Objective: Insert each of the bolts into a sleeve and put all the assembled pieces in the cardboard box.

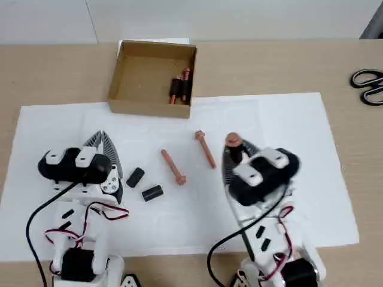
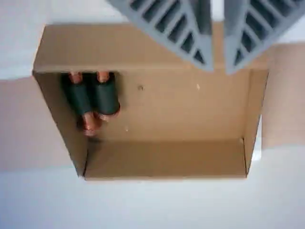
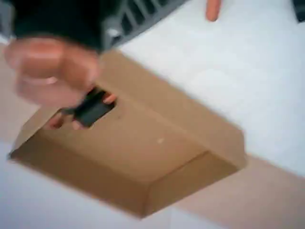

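Up close, the bolt (image 3: 45,67) is only a blur. From above, its lower part is hidden inside my right hand (image 1: 236,149). The scissors (image 1: 367,85) are cut off by the picture's edge. The box (image 2: 119,47) wall covers one end of the two assembled pieces (image 2: 93,98).

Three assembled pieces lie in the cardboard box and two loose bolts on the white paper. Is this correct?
No. The high view shows two assembled pieces in the cardboard box, not three. Two loose bolts lie on the white paper.
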Tool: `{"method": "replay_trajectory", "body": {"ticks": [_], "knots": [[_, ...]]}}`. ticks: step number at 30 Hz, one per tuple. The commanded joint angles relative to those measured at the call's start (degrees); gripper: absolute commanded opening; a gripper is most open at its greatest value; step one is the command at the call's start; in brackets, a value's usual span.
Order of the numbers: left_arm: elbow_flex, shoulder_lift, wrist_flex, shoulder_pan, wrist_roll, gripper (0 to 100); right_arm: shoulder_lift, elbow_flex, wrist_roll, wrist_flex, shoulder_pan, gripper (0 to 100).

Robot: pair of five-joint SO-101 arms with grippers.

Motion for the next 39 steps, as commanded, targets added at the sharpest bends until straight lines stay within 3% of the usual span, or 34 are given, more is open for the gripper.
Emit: {"method": "replay_trajectory", "body": {"ticks": [1, 5, 10, 21, 26, 31, 39], "knots": [[2.15, -0.53, -2.64, -0.18, 0.35, 1, 4.26, -9.14, -4.57, 2.15, 2.51, 0.4], [5.41, -0.53, -10.29, -0.18, 0.35, 1, 15.87, -16.35, -8.53, 9.01, 2.77, 0.4], [9.36, -0.53, -14.33, -0.18, 0.35, 1, 27.47, -21.1, -10.46, 4.0, 2.77, 0.4], [11.21, -0.44, -13.71, -0.26, 0.35, 1, 56.75, -24.7, -10.29, -21.76, 2.42, 0.4], [11.21, -0.26, -13.1, -0.18, 0.35, 1, 68.88, -33.14, -10.37, -22.46, 2.42, 0.4], [11.21, -0.35, -5.98, -0.26, 0.35, 1, 78.81, -41.93, -10.37, -22.46, 1.01, 0.4], [11.21, -0.35, -3.34, -6.59, 0.35, 1, 98.42, -58.29, -10.37, -22.55, -4.26, 0.4]]}}
